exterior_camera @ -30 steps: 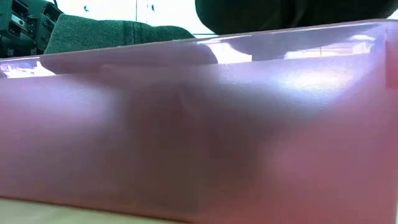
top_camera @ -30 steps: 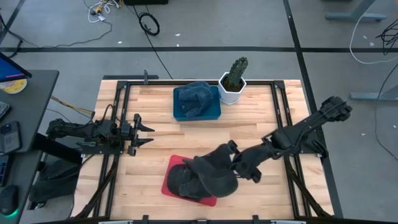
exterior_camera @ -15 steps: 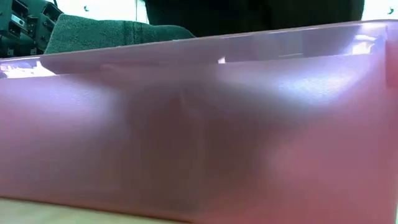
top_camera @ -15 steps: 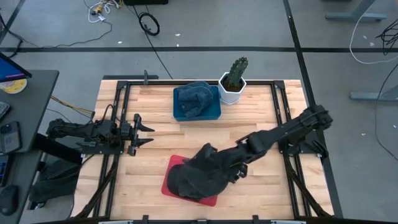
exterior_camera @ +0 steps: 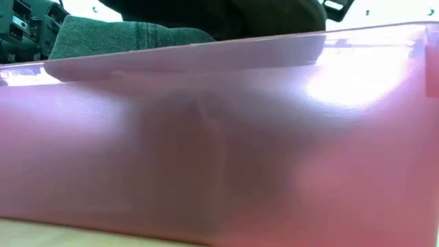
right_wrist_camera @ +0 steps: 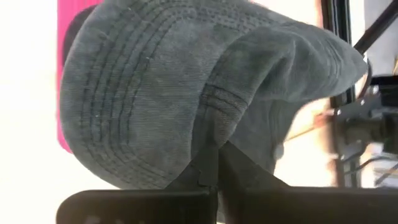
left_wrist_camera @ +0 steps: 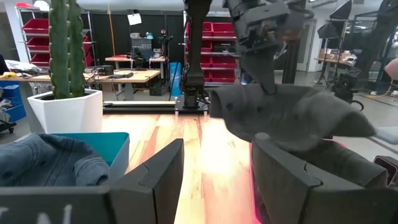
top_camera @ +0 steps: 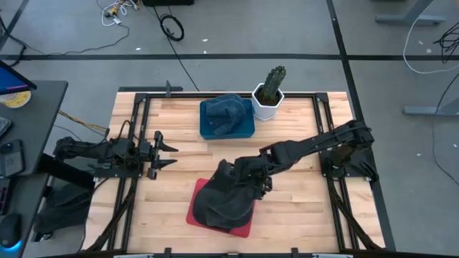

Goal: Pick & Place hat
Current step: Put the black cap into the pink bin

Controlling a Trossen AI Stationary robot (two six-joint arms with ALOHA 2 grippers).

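**Hat carried over the red tray**

Since a second ago the right end effector point(top_camera: 247, 175) has swung leftward across the desk point(top_camera: 179, 158), bringing the dark hat point(top_camera: 222, 201) from the tray's right edge to sit over the red tray point(top_camera: 244, 231).

- Right end effector: fingers pinched together on a fold of the hat, seen clearly in the right wrist view, where stitched rows on the brim point(right_wrist_camera: 124, 81) show.
- Hat: draped over the tray near the desk's front edge; high view cannot settle whether it rests in it or hangs just above.
- Left end effector point(top_camera: 166, 150): waits at the desk's left side, fingers apart.
- Low view: filled by the tray's pink wall point(exterior_camera: 219, 151); the hat's dark mass only peeks above the rim.
- Left wrist view shows the hat point(left_wrist_camera: 292, 115) hanging from the right arm, plus the cactus point(left_wrist_camera: 65, 46) in its white pot and the blue tray point(left_wrist_camera: 118, 146) holding denim cloth.
- No readable writing or brands.
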